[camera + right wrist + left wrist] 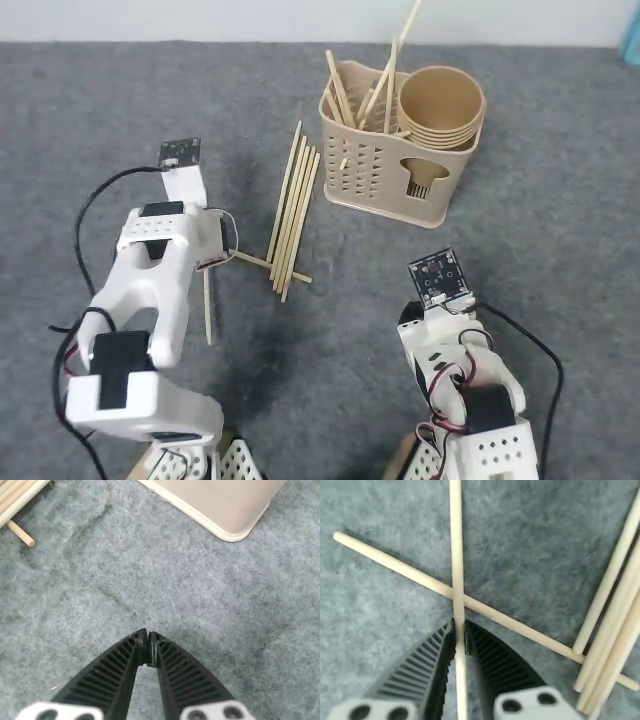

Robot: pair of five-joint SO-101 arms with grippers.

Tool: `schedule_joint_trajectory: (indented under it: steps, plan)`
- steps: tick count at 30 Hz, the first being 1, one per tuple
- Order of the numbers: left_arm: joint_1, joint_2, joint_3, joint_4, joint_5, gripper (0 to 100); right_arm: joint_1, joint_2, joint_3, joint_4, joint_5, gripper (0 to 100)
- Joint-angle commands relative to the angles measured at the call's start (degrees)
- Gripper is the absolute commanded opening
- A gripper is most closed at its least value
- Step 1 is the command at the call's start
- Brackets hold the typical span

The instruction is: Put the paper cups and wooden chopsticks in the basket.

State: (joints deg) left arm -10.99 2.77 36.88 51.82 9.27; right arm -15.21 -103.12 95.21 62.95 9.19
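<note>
At the left of the table (540, 230), the left pincer (459, 627) is pinching a single wooden chopstick (455, 540), which crosses a second chopstick (395, 562) lying flat. Just to the right, a bundle of loose chopsticks (293, 205) lies on the table, left of the basket (375, 180). At the far side, the basket holds stacked paper cups (441, 105) in its right compartment and leaning chopsticks (340, 88) in its left. The right pincer (148, 642), at the near right, is pressed together with nothing in its grip.

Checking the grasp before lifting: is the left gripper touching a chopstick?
Touching. The left wrist view shows the left gripper pinching one chopstick between its fingers.
</note>
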Motion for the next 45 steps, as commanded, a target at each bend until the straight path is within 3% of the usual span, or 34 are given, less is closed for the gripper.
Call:
schedule_joint_trajectory:
  steps: [1, 4, 10, 17, 25, 28, 36, 45]
  plan:
    - [-0.26, -3.25, 0.13, -0.62, -0.62, 9, 1.71, -0.84, 1.23, -0.92, 0.88, 0.9]
    - [-0.35, -3.34, 0.04, 1.49, -0.62, 14, 1.8, -0.84, 1.23, -0.92, 0.7, 0.9]
    - [-0.44, -3.87, 0.13, 1.85, -3.52, 9, 1.8, -0.84, 1.23, -1.01, 0.62, 0.9]
    - [-0.26, -18.37, 5.23, 3.52, -7.03, 8, 1.71, -0.84, 1.23, -1.01, 0.62, 0.9]
    - [0.0, -36.04, 12.79, 3.52, -8.44, 23, 1.63, -0.84, 1.23, -0.92, 0.7, 0.9]
    - [0.18, -37.27, 12.62, 5.27, -8.44, 23, 1.63, -0.84, 1.23, -0.92, 0.7, 0.9]
    - [0.18, -26.73, 1.36, 11.16, -8.18, 23, 1.54, -0.84, 1.23, -0.92, 0.97, 0.9]
    - [-0.35, 2.02, -17.8, 9.49, -8.26, 23, 1.54, -0.84, 1.23, -0.92, 1.05, 0.9]
